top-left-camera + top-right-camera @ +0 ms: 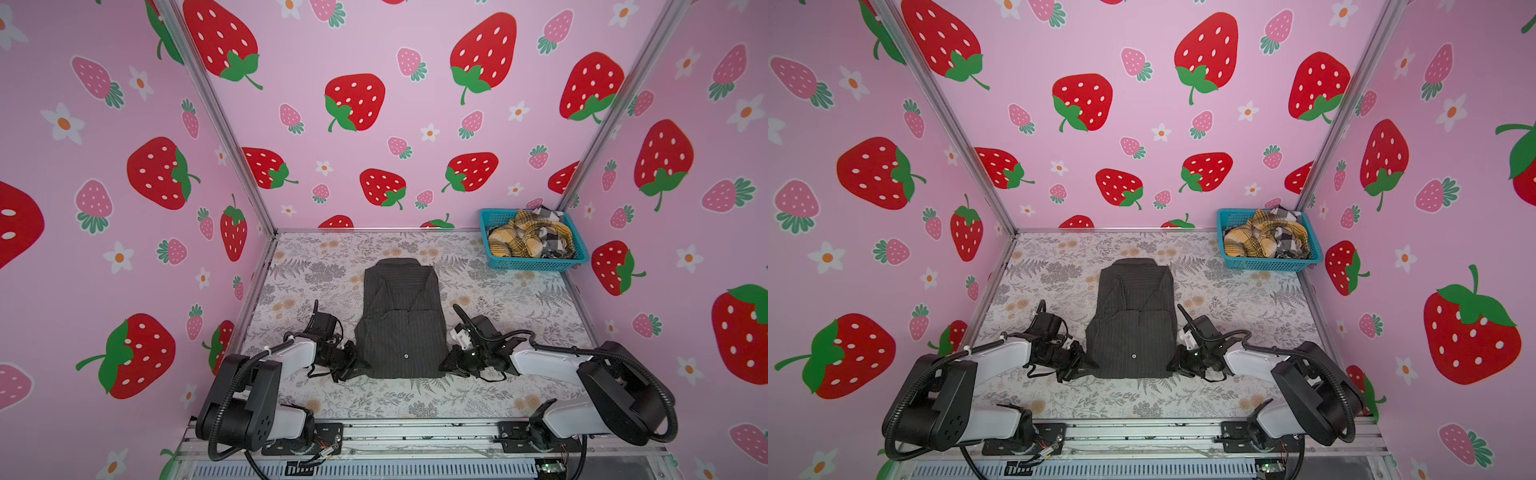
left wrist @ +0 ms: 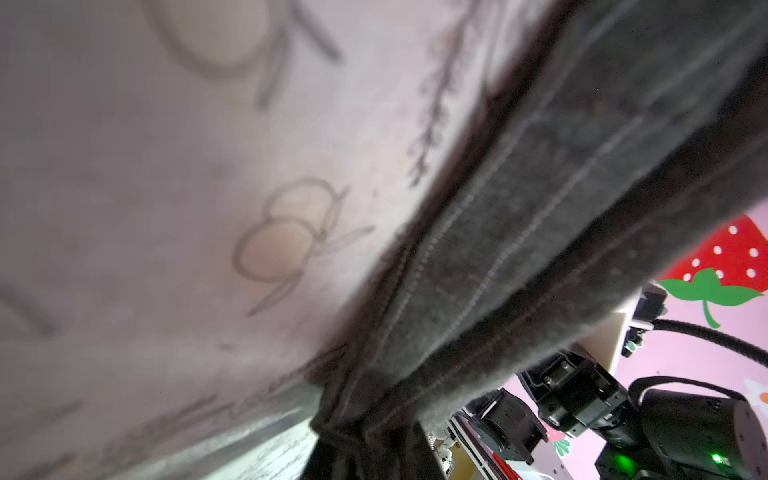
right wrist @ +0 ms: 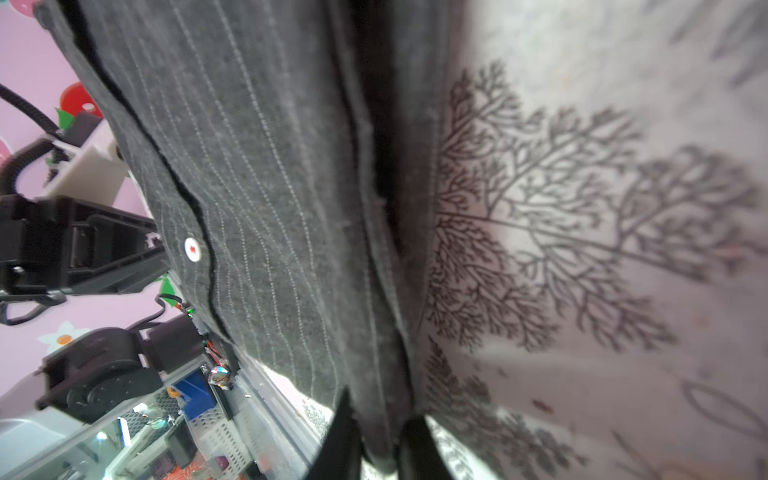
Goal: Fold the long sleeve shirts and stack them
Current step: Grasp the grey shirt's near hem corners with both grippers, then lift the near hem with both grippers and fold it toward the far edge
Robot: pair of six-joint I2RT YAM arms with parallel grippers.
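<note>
Clamping the shirt at its near corners, left gripper and right gripper should lift evenly, laying the hem toward the table far edge.

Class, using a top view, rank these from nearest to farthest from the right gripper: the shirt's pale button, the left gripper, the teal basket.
1. Pale button, on the charcoal shirt, beside the right gripper.
2. Left gripper, across the shirt at its other near corner.
3. Teal basket, far right corner.
</note>
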